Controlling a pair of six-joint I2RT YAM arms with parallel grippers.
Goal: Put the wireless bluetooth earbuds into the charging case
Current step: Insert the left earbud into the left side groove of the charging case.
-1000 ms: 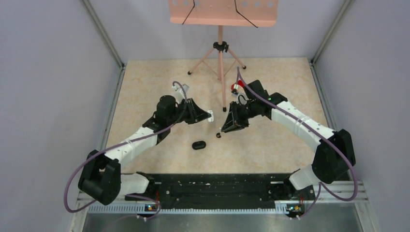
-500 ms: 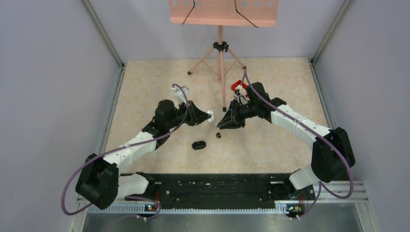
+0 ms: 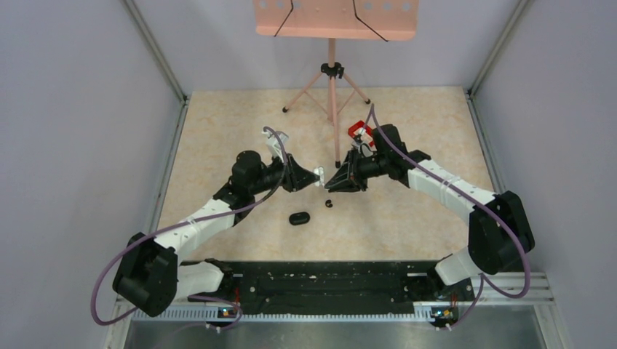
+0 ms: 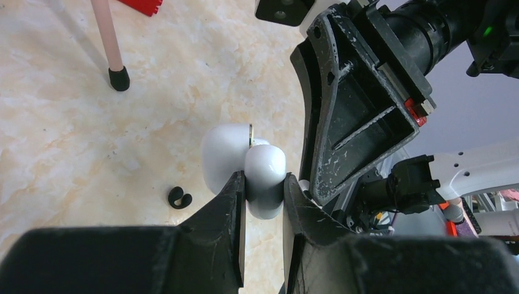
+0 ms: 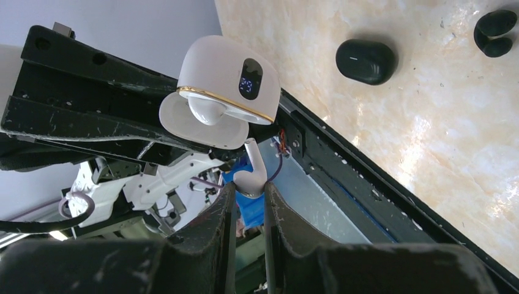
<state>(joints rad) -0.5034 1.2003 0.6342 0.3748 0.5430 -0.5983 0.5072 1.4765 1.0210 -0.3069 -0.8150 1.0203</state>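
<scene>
Right wrist shows right fingers (image 5: 220,245) narrowly pinching a white stemmed earbud (image 5: 251,174) just beside the open white charging case (image 5: 229,92) clamped in the left fingers (image 4: 217,220), while a black oval case (image 5: 366,61) and black bud (image 5: 494,32) lie on the worktop (image 5: 428,153).

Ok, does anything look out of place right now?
One thing: a small black bud lies loose on the table, apart from the closed black case. The left gripper holds an open white case and the right gripper a white earbud, both off the table.
</scene>
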